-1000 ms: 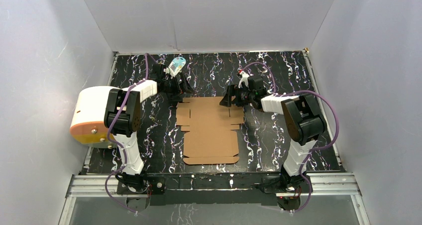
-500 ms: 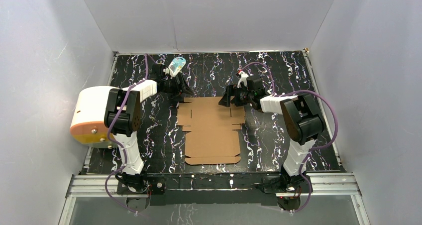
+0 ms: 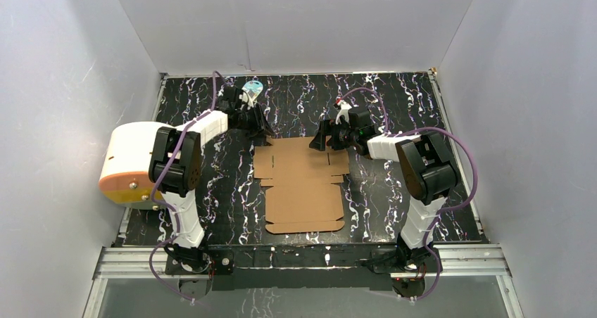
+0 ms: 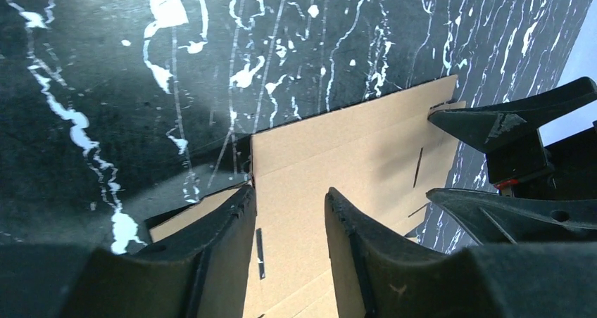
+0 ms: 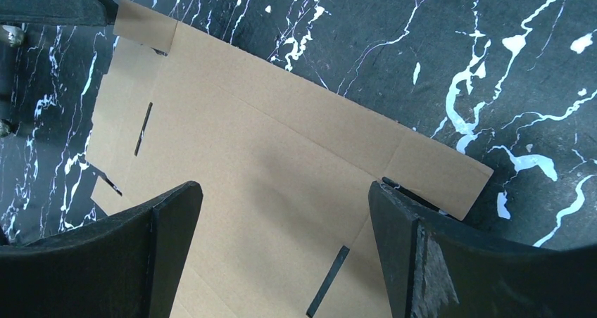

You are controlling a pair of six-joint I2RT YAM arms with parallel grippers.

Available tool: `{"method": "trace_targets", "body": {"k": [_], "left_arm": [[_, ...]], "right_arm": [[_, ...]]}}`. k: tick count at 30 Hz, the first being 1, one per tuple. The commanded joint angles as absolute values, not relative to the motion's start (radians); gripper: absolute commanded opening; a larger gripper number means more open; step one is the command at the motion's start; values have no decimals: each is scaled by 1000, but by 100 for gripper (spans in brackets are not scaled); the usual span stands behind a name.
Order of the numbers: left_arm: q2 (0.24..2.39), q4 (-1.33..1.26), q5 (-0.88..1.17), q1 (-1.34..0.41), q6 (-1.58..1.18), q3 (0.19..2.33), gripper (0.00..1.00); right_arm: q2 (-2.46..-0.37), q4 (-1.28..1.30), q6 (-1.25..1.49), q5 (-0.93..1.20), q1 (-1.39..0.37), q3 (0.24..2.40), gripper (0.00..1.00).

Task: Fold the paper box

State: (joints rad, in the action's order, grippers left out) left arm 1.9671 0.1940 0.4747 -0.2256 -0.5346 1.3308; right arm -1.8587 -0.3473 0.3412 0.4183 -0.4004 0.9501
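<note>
The paper box [image 3: 303,184] is a flat brown die-cut sheet lying on the black marbled table. My left gripper [image 3: 259,129] is low over its far left corner. In the left wrist view that gripper [image 4: 288,193] shows a narrow gap between its jaws, with bare cardboard [image 4: 352,149] beneath and the left finger [image 4: 225,226] at the sheet's edge. Nothing is pinched between them. My right gripper [image 3: 318,138] hovers wide open over the far right part of the sheet [image 5: 267,142], with nothing between its fingers [image 5: 280,190].
A white-and-orange cylinder [image 3: 130,163] stands at the table's left edge beside the left arm. A small teal-white packet [image 3: 250,89] lies at the back, behind the left gripper. White walls close in the table on three sides.
The left gripper's jaws have narrowed from wide open to a small gap. The sheet has slid a little to the right. The right arm has hardly moved.
</note>
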Motion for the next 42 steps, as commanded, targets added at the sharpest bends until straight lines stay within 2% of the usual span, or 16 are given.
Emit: {"method": "trace_targets", "body": {"k": [1, 13, 20, 23, 25, 33, 42], "left_arm": [[1907, 268, 442, -281, -525, 1371, 37], [1959, 317, 372, -349, -513, 1437, 36], [1912, 351, 278, -351, -492, 1437, 39], [1856, 352, 244, -346, -483, 1393, 44], [1810, 340, 238, -335, -492, 1350, 50], [1591, 240, 247, -281, -568, 1090, 64], [1518, 182, 298, -247, -612, 928, 64]], "right_arm": [[-1892, -361, 345, 407, -419, 961, 97], [-1903, -361, 350, 397, -426, 966, 97], [-1863, -341, 342, 395, -425, 974, 97], [-1831, -327, 334, 405, -426, 983, 97], [-1806, -313, 330, 405, -426, 983, 97], [-1699, -270, 318, 405, -426, 938, 98], [-1633, -314, 340, 434, -426, 830, 98]]}}
